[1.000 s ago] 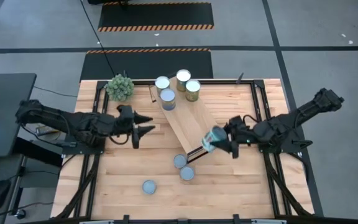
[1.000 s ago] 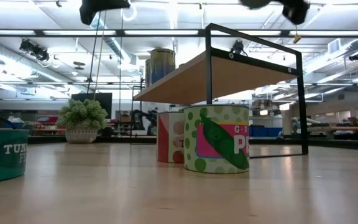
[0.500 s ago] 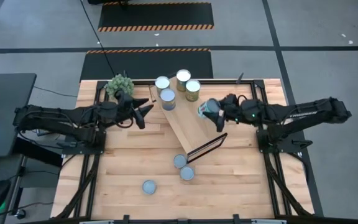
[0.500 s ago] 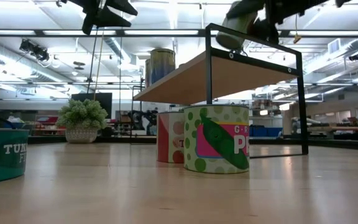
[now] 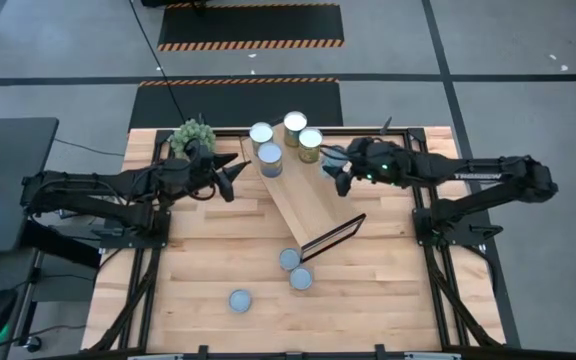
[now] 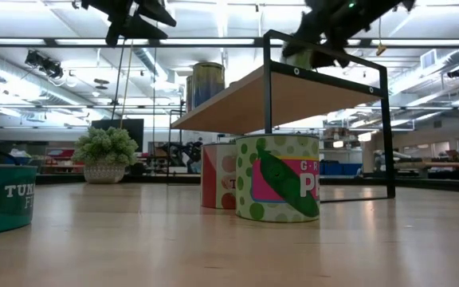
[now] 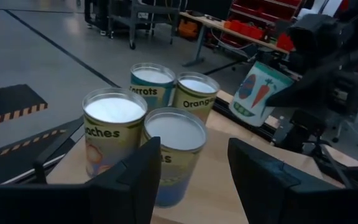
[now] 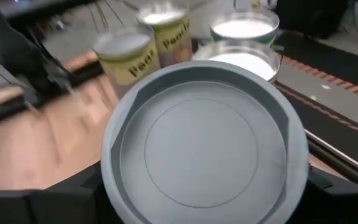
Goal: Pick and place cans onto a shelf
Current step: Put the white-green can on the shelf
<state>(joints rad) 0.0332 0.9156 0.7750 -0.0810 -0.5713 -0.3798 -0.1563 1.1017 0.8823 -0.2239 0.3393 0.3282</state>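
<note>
The light-wood shelf (image 5: 303,200) lies slanted across the table, its dark frame (image 5: 333,235) at the near end. Four upright cans (image 5: 269,155) stand in a group on its far end, and they also show in the left wrist view (image 7: 173,149). My right gripper (image 5: 334,172) is shut on a carrot-labelled can (image 7: 260,90) above the shelf, right of the group. My left gripper (image 5: 230,176) is open and empty, raised left of the shelf, pointing at the group. Three more cans (image 5: 289,259) stand on the table near the shelf's near end. My right gripper pinches the can by its side wall (image 8: 107,168), one finger on each side. The can's round grey end (image 8: 204,146) faces the wrist camera. The fingers come from the table's right, slanting down. The can is tilted and lifted clear of the shelf.
A spiky green plant ball (image 5: 193,137) stands at the far left, just behind my left gripper. A green pea-labelled can (image 6: 277,187) and a red one (image 6: 217,175) stand close in the low view, and a teal can (image 6: 2,199) stands at its left.
My right gripper has carried the can from above the shelf's near end toward the far edge and a little left, up to the group of cans. The can stays lifted and tilted. My left gripper has gone toward the far edge, nearer the group, then kept still.
</note>
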